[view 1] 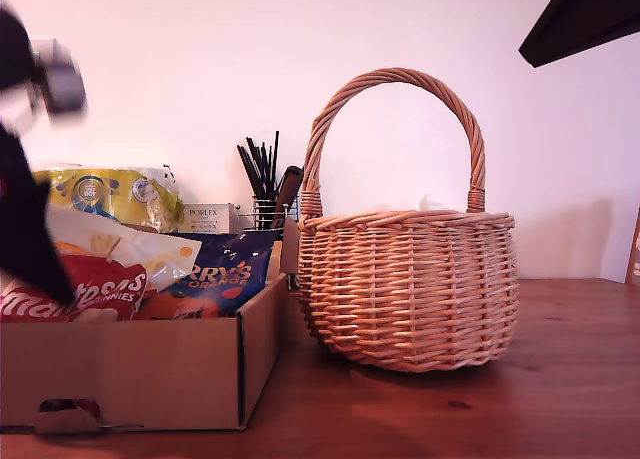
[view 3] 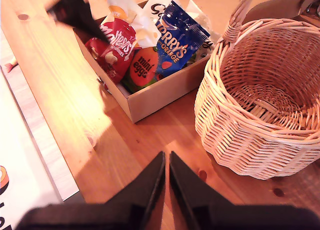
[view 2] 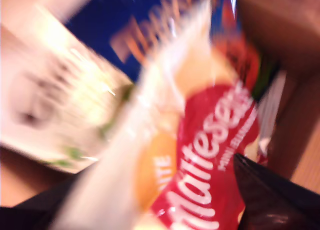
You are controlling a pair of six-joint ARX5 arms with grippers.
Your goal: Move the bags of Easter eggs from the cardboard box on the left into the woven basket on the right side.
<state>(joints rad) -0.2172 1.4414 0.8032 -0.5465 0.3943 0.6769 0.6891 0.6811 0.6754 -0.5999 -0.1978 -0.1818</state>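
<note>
None of the bags of Easter eggs (view 3: 150, 49) has left the cardboard box (view 1: 150, 369); the woven basket (view 3: 270, 89) looks empty. We hover our first gripper (view 3: 75, 9) (state unclear) over them; our second gripper (view 3: 166, 165) waits closed.

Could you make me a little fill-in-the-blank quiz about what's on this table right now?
1. The sweet bags lie in the ____ box.
2. The wicker basket looks ____ inside in the second wrist view.
3. The dark blue bag has lettering in the colour ____.
4. My second gripper hangs above the wooden table with its jaws nearly ____.

Missing words: cardboard; empty; orange; closed
</note>
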